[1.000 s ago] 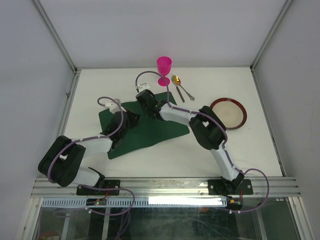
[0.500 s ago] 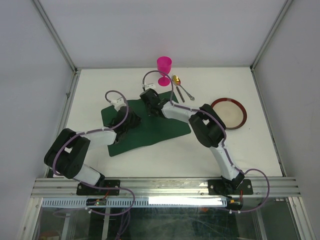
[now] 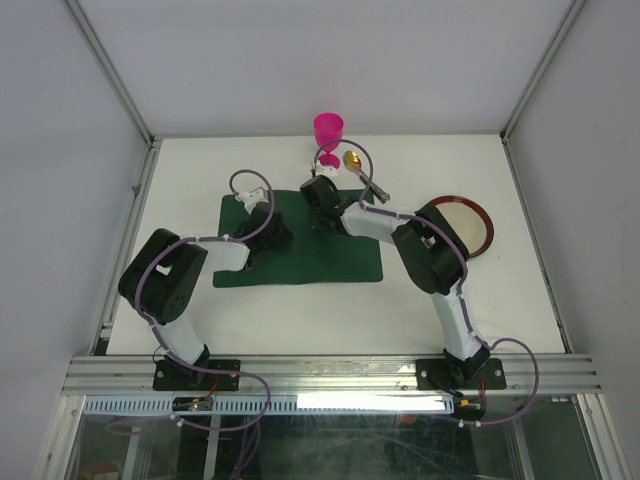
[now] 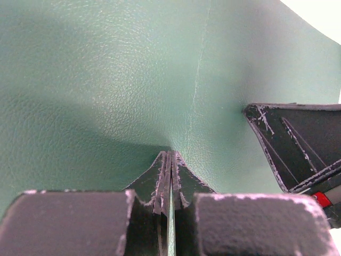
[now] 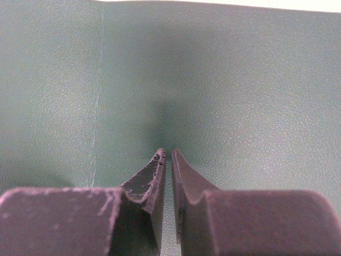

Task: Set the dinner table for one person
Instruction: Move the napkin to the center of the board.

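The dinner table (image 3: 300, 310) spreads white between its frame rails (image 3: 132, 230). The green placemat (image 3: 330, 255) lies flat about mid-table, slightly left, with its long edges parallel to the near rail. The left gripper (image 4: 170, 160) is clamped tight on the left part of the mat (a thin green line shows between its fingers). The right gripper (image 5: 166, 157), near the mat's far edge, is narrowed to a slit over a flat part of the mat. Just beyond that far edge stand a pink goblet (image 3: 328, 130) and a spoon (image 3: 353, 160). The plate (image 3: 480, 225) sits near the mat's right edge, its left rim under the right arm. Bare white runs along the whole near strip, the far left corner and the far right corner.
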